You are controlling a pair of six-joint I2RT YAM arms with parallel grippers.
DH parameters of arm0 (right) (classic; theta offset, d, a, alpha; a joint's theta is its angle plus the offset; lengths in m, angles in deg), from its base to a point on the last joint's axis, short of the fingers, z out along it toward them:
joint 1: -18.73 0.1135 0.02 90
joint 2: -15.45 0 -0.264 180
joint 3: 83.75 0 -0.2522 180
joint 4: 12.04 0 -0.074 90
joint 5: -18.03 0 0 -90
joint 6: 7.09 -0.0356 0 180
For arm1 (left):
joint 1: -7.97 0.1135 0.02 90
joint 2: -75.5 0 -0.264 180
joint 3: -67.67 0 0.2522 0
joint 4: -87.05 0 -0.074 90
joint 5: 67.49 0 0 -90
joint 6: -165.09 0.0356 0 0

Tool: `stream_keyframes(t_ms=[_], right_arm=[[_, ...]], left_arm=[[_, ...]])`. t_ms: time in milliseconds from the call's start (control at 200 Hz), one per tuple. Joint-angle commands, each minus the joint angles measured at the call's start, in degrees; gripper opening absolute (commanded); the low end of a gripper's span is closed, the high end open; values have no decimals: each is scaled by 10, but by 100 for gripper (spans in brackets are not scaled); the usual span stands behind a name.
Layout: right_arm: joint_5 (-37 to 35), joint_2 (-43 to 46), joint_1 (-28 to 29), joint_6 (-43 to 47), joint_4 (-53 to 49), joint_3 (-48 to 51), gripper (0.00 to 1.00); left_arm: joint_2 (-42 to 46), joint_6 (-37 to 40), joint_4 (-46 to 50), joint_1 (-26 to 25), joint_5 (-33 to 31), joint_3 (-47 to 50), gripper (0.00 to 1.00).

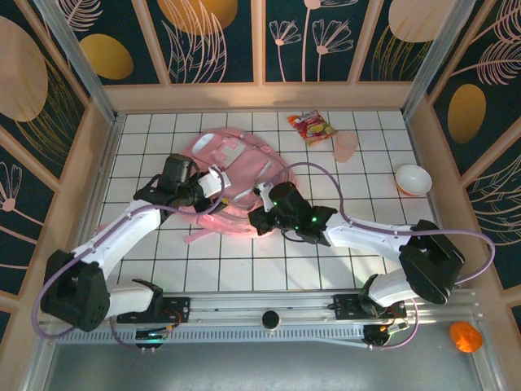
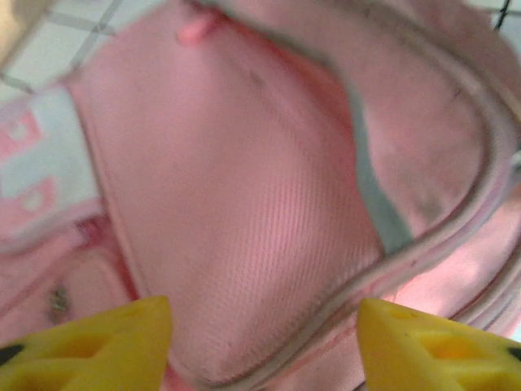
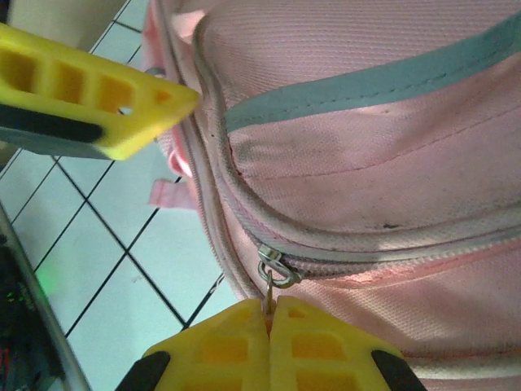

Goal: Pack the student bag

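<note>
From above, the student bag (image 1: 236,167) lay flat near the middle of the white tiled tabletop (image 1: 326,269), a soft pink backpack with lighter panels, by far the biggest thing there. The left arm (image 1: 122,230) reached to its left side and the right arm (image 1: 370,236) to its near right edge. From this height I could not tell how either set of jaws stood. Behind the bag lay a snack packet (image 1: 311,127) with a pale pink round thing (image 1: 348,145) just beside it. A white bowl (image 1: 413,179) sat off to the right and an orange ball (image 1: 465,336) at the near right corner. The left wrist view gave what the top view could not: the bag (image 2: 244,204) close up and blurred, woven pink cloth edged by a curved piped seam. The yellow fingers (image 2: 106,346) stood wide apart, so the left jaws were released and grasped nothing. The right wrist view showed the bag (image 3: 366,155) with a grey-green stripe (image 3: 366,81) above a zip. The right jaws were clenched on the metal zip pull (image 3: 272,273), their yellow fingers (image 3: 228,346) pressed together.
</note>
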Motion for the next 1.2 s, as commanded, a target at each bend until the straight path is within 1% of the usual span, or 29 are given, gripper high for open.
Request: stream_keyframes(t_ms=[0, 55, 110, 215, 320, 385, 440, 530, 631, 651, 686, 721, 861, 981, 1056, 1116, 1136, 1196], right_arm=[[47, 3, -5, 0, -18, -20, 0], [55, 2, -9, 8, -28, -27, 0], [61, 0, -13, 15, -36, -33, 0], [70, -1, -17, 20, -41, -37, 0], [77, 1, -20, 21, -41, -35, 0], [82, 1, -22, 24, -42, -36, 0], [86, 3, -23, 25, -39, -36, 0], [94, 4, -26, 26, -38, -34, 0], [94, 6, -30, 29, -43, -35, 0], [92, 7, -33, 29, -46, -34, 0], [90, 9, -40, 31, -51, -30, 0], [84, 15, -49, 32, -57, -23, 0], [100, 41, -129, 46, -68, 19, 0], [122, 42, -196, 87, -86, 28, 0], [133, 35, -222, 111, -95, 23, 0], [135, 29, -224, 128, -103, 20, 0], [136, 29, -244, 131, -103, 19, 0], [141, 29, -256, 137, -105, 17, 0]], left_arm=[[57, 51, -29, -42, 50, 24, 68], [66, 71, -47, -78, 14, 41, 70], [62, 87, -60, -100, 3, 48, 71], [32, 123, -51, -104, 19, 31, 69], [12, 158, -42, -105, 12, 24, 63], [2, 171, -48, -106, 2, 27, 61], [-9, 177, -50, -106, -3, 24, 57], [-28, 178, -57, -106, -14, 21, 44], [-35, 179, -59, -107, -9, 19, 28], [-36, 181, -56, -107, -11, 19, 23], [-35, 187, -50, -106, -15, 21, 11], [-31, 192, -44, -107, -22, 24, 0], [9, 207, -44, -105, -39, 55, 0], [36, 204, -35, -105, -48, 67, 0], [46, 201, -29, -105, -58, 75, 0], [56, 197, -26, -104, -66, 82, 0], [59, 196, -26, -105, -68, 84, 0], [69, 187, -26, -103, -79, 90, 0]])
